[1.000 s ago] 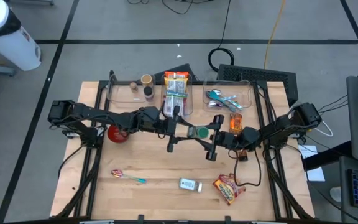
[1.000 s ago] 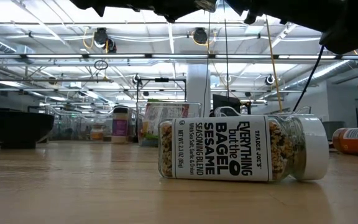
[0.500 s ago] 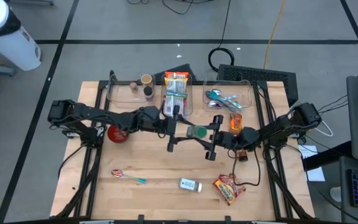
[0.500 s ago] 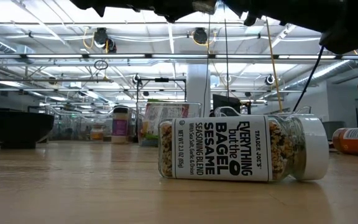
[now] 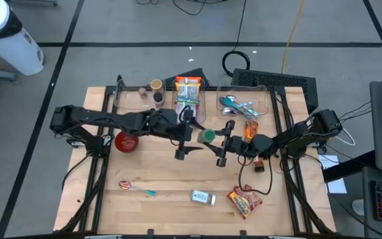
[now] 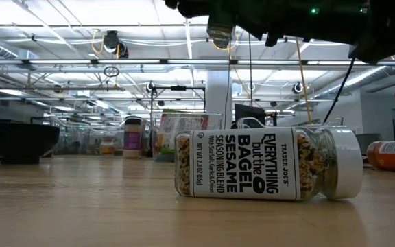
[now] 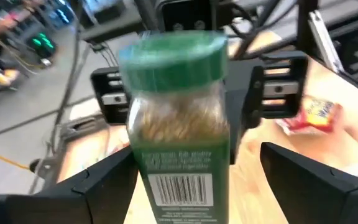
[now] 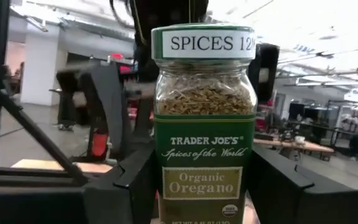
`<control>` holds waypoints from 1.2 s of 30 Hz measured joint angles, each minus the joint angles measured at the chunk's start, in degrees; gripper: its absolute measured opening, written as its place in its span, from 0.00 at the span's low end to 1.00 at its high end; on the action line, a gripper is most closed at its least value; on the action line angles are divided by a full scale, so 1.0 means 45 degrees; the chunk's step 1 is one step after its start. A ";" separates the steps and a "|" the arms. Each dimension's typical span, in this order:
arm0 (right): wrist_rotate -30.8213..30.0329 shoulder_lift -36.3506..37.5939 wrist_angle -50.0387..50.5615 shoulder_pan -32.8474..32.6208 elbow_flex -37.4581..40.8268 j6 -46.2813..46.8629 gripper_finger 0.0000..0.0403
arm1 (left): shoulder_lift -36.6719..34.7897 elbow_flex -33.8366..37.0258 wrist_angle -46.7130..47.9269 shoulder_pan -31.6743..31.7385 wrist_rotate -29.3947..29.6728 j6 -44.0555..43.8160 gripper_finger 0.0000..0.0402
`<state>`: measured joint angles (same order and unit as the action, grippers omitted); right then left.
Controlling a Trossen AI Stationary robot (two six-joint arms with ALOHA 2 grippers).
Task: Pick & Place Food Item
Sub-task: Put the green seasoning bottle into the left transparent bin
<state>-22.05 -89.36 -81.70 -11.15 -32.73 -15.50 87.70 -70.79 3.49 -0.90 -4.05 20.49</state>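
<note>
A: Where is the glass oregano jar with the green plastic lid (image 8: 202,118)?

B: Up in the air above the middle of the pale wooden plank counter (image 5: 171,179), between the two arms. The right end effector (image 5: 221,145) has its dark, blocky fingers pressed to the jar's sides, over the green paper label. The jar stands upright in that grip, dried flakes showing through the clear glass.

A: And the left end effector (image 5: 183,141)?

B: Its fingers stand spread wide, one on each side of the jar with a gap to the glass, so it grips nothing.

A: What lies on the counter itself?

B: A clear glass jar of seasoning blend with a white cap (image 6: 266,164) lies on its side near the front edge, seeds and flakes packed inside. Just beside it is a crinkled red and yellow snack packet (image 5: 242,201). A round red bowl (image 5: 125,142) sits under the left arm. A small plastic spoon (image 5: 136,189) lies flat toward the front left.

A: And at the far edge?

B: Clear plastic trays (image 5: 128,101), one with small round containers, one with utensils. An orange packet (image 5: 251,129) lies near the right arm.
</note>
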 joint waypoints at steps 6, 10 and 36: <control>0.0090 0.0005 0.0176 0.0051 -0.0019 0.0196 0.47 | 0.0053 -0.1579 0.2368 -0.0128 -0.0116 -0.0060 0.84; 0.0451 0.0005 0.0364 0.0161 -0.0049 0.0395 0.47 | 0.0044 -0.1927 0.2536 -0.0095 -0.0148 -0.0243 0.85; 0.0623 0.0019 0.3649 0.0323 -0.1409 0.0897 0.47 | 0.0151 -0.1917 0.2835 0.0207 -0.0084 -0.0670 0.67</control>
<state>-19.25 -89.27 -65.28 -9.69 -39.07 -11.46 88.38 -79.42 16.25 0.03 -4.43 17.47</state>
